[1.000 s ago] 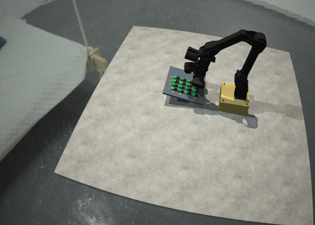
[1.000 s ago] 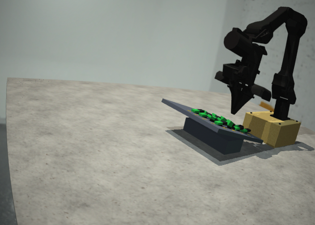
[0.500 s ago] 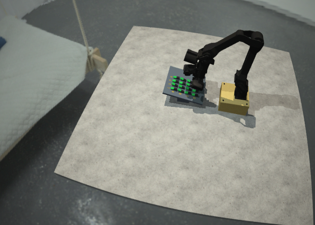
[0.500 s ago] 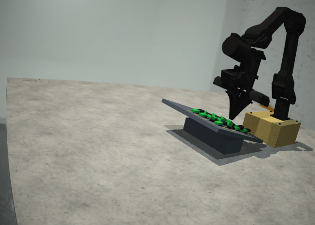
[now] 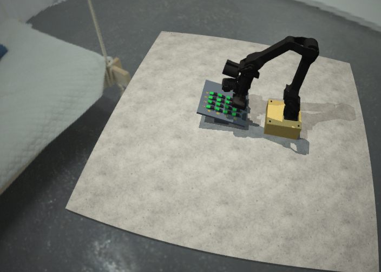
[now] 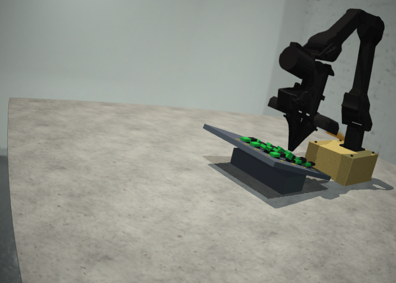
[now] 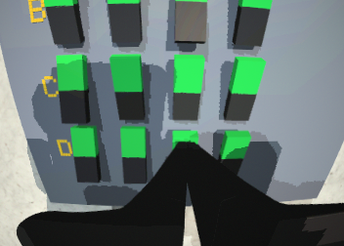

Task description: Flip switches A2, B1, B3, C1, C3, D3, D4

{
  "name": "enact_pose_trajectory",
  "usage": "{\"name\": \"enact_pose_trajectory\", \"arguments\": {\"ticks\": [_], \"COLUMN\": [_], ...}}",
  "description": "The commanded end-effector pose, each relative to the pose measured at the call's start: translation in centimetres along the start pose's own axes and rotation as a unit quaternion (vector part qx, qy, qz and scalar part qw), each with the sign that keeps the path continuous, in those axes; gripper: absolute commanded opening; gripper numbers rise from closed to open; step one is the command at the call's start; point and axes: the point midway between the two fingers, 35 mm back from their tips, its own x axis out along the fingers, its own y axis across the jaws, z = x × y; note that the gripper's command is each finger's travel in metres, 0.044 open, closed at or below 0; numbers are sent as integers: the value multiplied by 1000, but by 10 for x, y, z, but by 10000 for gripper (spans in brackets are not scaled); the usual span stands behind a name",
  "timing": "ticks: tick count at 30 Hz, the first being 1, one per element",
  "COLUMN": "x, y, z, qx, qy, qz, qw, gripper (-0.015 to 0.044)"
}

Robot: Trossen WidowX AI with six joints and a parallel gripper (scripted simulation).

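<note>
Switches are sitting in a lettered grid on a tilted grey panel, each a small rocker with a green half and a black half, and the row-D switch in the third column is lying directly under the tip of the arm. These rockers are probably behaving as stiff, light plastic levers that snap over with a short push, so nothing is needing to be gripped; pressing straight down on the raised end, well away from the pivot, is looking like the right contact. The gripper is pointing down with its fingers pressed fully together into one blunt wedge, carrying nothing, which is suiting a poking job. Neighbouring switches are standing just beside the target on both sides, so a sideways slip is risking tipping one that should be left alone. The panel is resting on a dark block on the bench, and the arm's yellow base is standing near its lower edge.
</note>
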Motion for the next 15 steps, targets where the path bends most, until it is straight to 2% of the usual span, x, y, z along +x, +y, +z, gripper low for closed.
{"name": "enact_pose_trajectory", "arguments": {"ticks": [1, 15], "x": [1, 2], "y": [0, 0], "z": [0, 0], "qx": [-2, -2], "qy": [0, 0], "qz": [0, 0], "qw": [1000, 1000], "gripper": [0, 0]}}
